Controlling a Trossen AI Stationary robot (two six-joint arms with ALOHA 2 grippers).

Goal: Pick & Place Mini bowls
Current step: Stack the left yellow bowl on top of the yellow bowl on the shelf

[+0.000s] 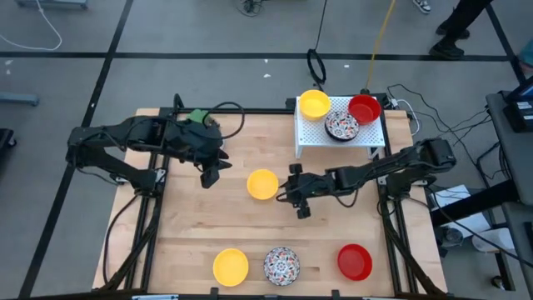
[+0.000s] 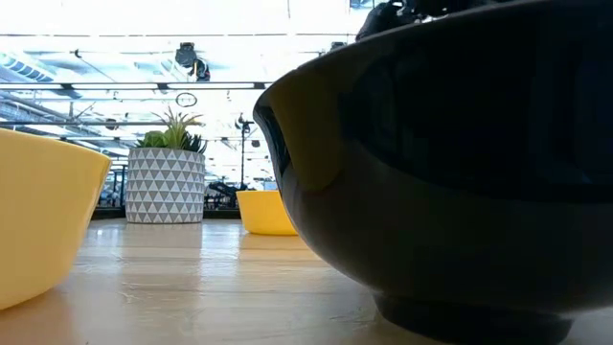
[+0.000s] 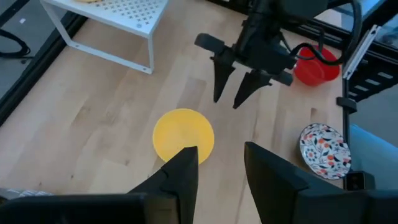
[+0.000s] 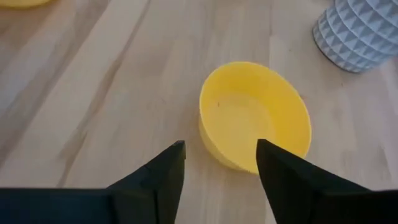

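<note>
One yellow mini bowl (image 1: 262,184) stands upright on its base at the table's middle, also in the left wrist view (image 3: 183,134) and the right wrist view (image 4: 255,115). My right gripper (image 1: 291,193) hovers just to its right, open, fingers slanting down toward it without touching. My left gripper (image 1: 210,175) hangs to the bowl's left, higher up, open and holding nothing. On the white rack (image 1: 304,133) sit a yellow bowl (image 1: 314,104), a patterned bowl (image 1: 341,125) and a red bowl (image 1: 364,108). By the near edge stand yellow (image 1: 230,267), patterned (image 1: 281,266) and red (image 1: 355,262) bowls.
A white pot with a green plant (image 2: 165,182) stands at the far left of the table, beneath my left arm (image 1: 197,117). The rack takes up the far right corner. Bare wood lies between the middle bowl and the near row of bowls.
</note>
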